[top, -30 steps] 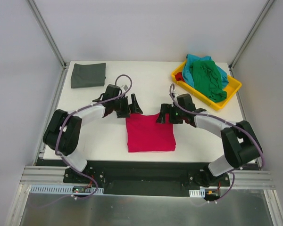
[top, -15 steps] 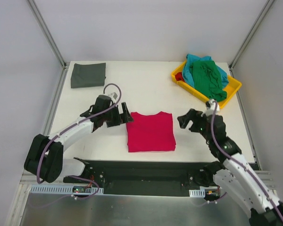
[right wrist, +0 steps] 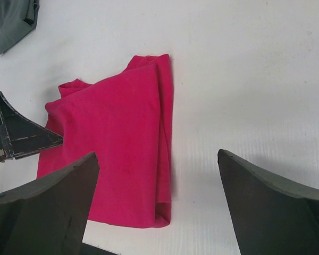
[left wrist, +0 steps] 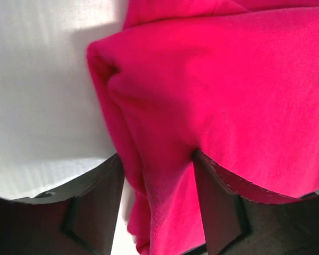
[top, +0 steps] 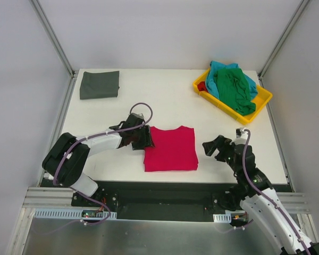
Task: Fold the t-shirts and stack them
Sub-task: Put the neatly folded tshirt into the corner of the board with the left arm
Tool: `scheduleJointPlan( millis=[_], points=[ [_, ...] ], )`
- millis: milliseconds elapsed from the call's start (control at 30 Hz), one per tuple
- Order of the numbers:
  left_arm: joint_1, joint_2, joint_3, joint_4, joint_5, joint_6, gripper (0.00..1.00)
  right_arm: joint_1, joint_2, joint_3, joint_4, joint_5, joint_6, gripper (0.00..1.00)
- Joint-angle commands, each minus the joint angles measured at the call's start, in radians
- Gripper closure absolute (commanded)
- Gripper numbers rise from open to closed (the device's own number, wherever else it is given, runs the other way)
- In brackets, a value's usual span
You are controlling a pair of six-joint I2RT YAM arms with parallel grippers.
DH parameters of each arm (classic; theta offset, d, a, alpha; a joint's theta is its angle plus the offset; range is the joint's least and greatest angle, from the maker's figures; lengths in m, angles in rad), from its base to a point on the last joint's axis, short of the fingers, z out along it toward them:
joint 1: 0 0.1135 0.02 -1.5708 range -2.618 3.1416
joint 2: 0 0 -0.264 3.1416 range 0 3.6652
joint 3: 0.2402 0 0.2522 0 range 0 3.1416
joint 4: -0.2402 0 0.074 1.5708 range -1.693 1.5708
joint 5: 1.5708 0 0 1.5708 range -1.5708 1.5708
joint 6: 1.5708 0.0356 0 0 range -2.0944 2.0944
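Observation:
The crimson red t-shirt (top: pixel 170 149) lies folded into a rectangle at the table's front middle. It fills the left wrist view (left wrist: pixel 228 79) and shows in the right wrist view (right wrist: pixel 111 138). My left gripper (top: pixel 143 139) is at the shirt's left edge, jaws open and straddling a bunched fold of that edge (left wrist: pixel 158 170). My right gripper (top: pixel 212 147) is open and empty, just right of the shirt (right wrist: pixel 158 155). The dark grey t-shirt (top: pixel 99 84) lies folded at the back left. The green t-shirt (top: pixel 234 87) and teal t-shirt (top: pixel 219 69) lie crumpled in the tray.
The shallow yellow tray (top: pixel 263 98) stands at the back right corner, with a small red item (top: pixel 202 86) at its left end. Grey walls and metal frame posts close in the table. The left gripper's fingers (right wrist: pixel 21 133) show in the right wrist view.
My left gripper has moved down onto the red shirt's left edge. My right arm has drawn back and to the right, away from the shirt. The shirt lies as before.

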Motion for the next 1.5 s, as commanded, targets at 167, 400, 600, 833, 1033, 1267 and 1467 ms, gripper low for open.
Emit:
scheduleJointPlan(
  millis=[167, 400, 600, 833, 1033, 1267, 1467],
  points=[
    [-0.206, 0.297, 0.213, -0.365, -0.378, -0.130, 0.68, -0.002, 0.049, 0.032, 0.018, 0.012, 0.009, 0.04],
    [-0.217, 0.385, 0.336, -0.401, -0.428, -0.092, 1.00, -0.002, 0.007, 0.023, 0.000, 0.023, -0.026, 0.04],
    [-0.216, 0.310, 0.475, -0.450, -0.649, 0.149, 1.00, -0.002, -0.028, 0.003, 0.012, 0.023, -0.101, 0.04],
    [-0.102, 0.305, 0.656, -0.430, -0.810, 0.431, 1.00, -0.002, -0.095, -0.034, 0.004, -0.046, -0.201, 0.04],
    [0.060, 0.463, 0.863, -0.283, -0.803, 0.672, 1.00, -0.001, -0.149, -0.034, -0.081, -0.039, -0.198, 0.04],
    [0.224, 0.731, 1.282, -0.266, -0.862, 0.936, 1.00, -0.002, -0.189, -0.066, -0.054, 0.030, -0.204, 0.04],
    [0.329, 0.923, 1.575, -0.246, -0.847, 1.062, 1.00, -0.001, -0.171, -0.070, -0.019, 0.049, -0.213, 0.04]
  ],
)
